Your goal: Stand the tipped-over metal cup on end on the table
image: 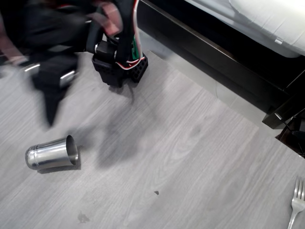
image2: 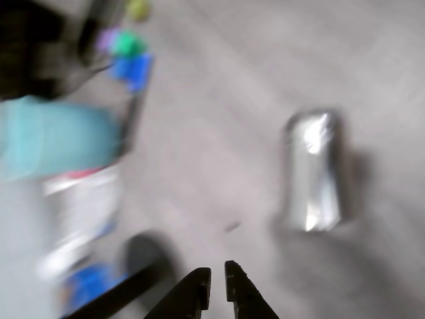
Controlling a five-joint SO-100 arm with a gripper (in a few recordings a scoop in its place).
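Hand (image2: 214, 282) nearly closed, empty, above table (image: 190, 157); metal cup (image: 52, 153) on side; fork (image: 296, 202) far off.

Setting: looks like a home, most likely a bedroom. Evidence, overhead view: a black furniture frame (image: 214, 57) runs diagonally along the top right, carrying white bedding (image: 267, 19) with a soft rounded edge, consistent with a bed. The working surface (image: 190, 157) is light-grey wood-grain, laid out low beside the frame; cannot tell whether it is flooring or a tabletop. Household tableware is present: a steel cup (image: 52, 153) and a fork (image: 296, 202). Wrist view: heavily blurred clutter at left, including a teal object (image2: 56, 139) and small coloured items (image2: 129, 50); identity cannot be determined.
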